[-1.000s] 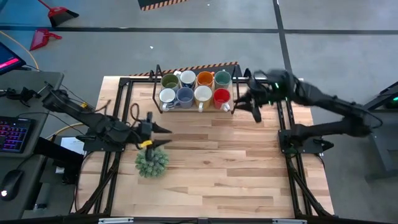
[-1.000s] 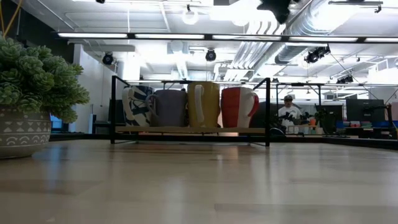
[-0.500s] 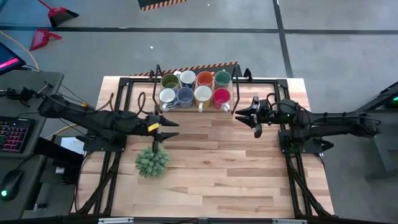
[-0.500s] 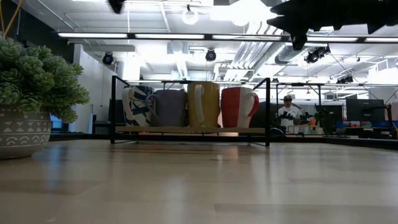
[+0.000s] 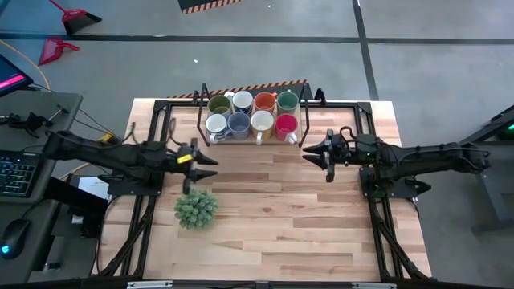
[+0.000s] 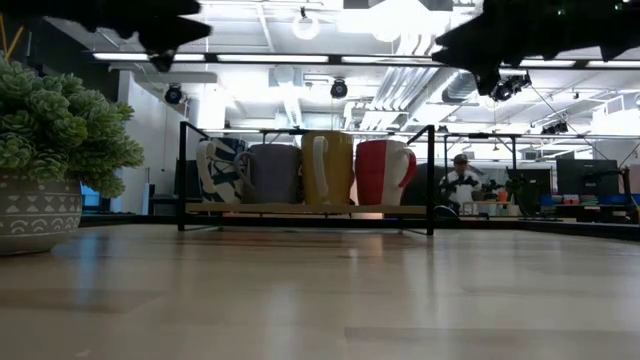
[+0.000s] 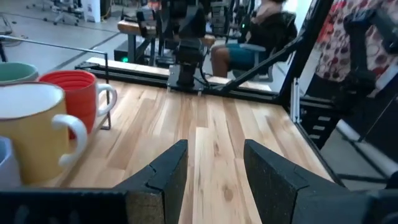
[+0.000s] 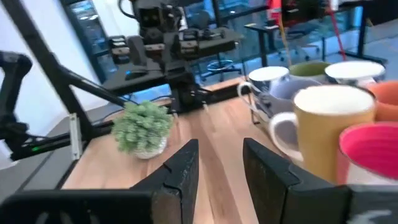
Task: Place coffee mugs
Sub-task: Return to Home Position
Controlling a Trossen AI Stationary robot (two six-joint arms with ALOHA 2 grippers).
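Observation:
Eight coffee mugs (image 5: 253, 114) stand upright in two rows inside a black wire rack (image 5: 201, 112) at the table's far middle. The near row (image 6: 300, 170) shows a patterned white mug, a grey-blue one, a cream one and a red one. My left gripper (image 5: 210, 158) hovers open, pointing level toward the table's right, left of and nearer than the rack. My right gripper (image 5: 309, 152) hovers open and points left, just near of the rack's right end. Nothing lies between either pair of fingers (image 7: 168, 177) (image 8: 180, 171).
A bushy green plant in a patterned pot (image 5: 196, 208) stands on the table near my left gripper, on its near side. Black frame rails (image 5: 365, 185) run along the table's left and right sides. Bare wood (image 5: 281, 217) lies between the arms and toward the near edge.
My right gripper has come down from beside the rack's right end toward the near edge and levelled out, pointing left. My left gripper has sunk and swung a little toward the far edge, away from the plant. The mugs have not moved.

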